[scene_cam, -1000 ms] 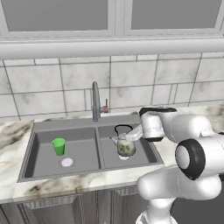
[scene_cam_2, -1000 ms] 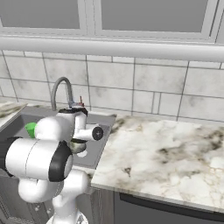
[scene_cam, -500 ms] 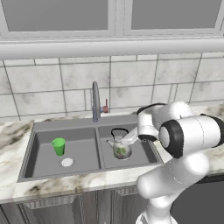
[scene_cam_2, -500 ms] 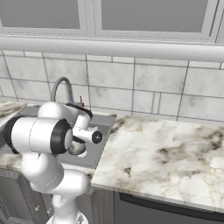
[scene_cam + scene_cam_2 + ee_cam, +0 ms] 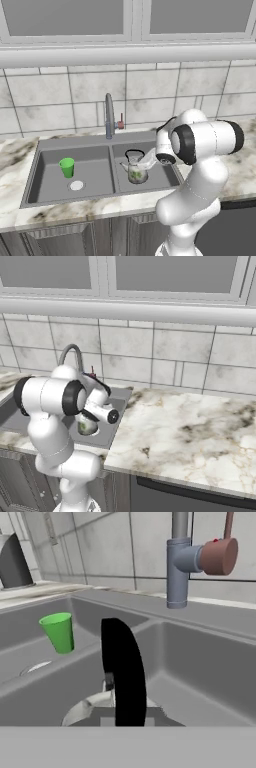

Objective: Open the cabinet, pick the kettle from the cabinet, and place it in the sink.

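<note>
I'm looking over a marbled counter [image 5: 15, 150] under a tiled wall, with the two-basin sink [image 5: 45, 150] set into it and the grey faucet [image 5: 109, 116] behind. The kettle [image 5: 136, 170] sits low in the right basin, and my end effector [image 5: 150, 159] is clamped narrow on its thin black handle [image 5: 122, 672]. I judge the kettle rigid, smooth-sided and fairly light, so that arched handle is the sensible hold; the round body would likely slip. The left base view shows the kettle against the basin floor and the green cup [image 5: 66, 167] in the other basin. The hand view adds the handle up close and the faucet's reddish lever [image 5: 220, 556]. In the right base view my arm hides most of the kettle.
</note>
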